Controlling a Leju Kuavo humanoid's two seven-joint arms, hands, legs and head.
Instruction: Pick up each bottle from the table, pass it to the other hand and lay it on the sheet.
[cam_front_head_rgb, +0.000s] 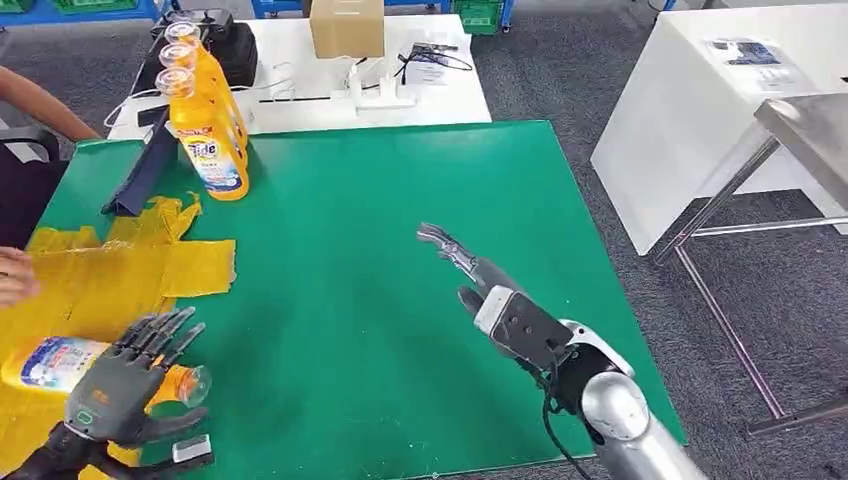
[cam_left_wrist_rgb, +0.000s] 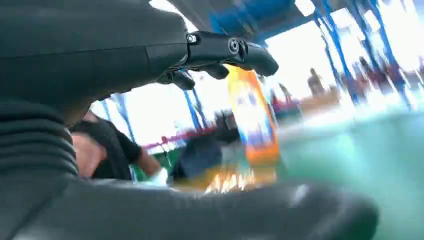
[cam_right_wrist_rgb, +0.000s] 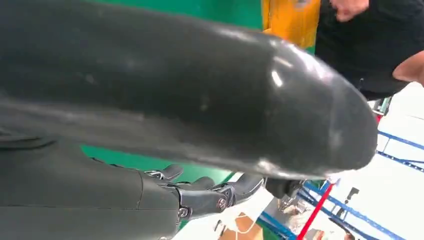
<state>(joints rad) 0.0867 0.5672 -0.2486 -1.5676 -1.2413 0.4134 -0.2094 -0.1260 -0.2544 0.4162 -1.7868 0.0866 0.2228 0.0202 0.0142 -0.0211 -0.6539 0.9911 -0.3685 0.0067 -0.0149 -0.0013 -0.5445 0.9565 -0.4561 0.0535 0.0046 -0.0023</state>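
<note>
Green table open mid-surface — bottle on sheet

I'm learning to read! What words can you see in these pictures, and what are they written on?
"Tide": on the label of the front upright yellow bottle at the back of the green table.
Label of the lying bottle on the yellow sheet, under the left hand: too small to read.
Papers on the white tables: too small to read.
Both wrist views: too blurred, no readable text.

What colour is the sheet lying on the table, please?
Yellow; the sheet shows best in the head view.
</note>
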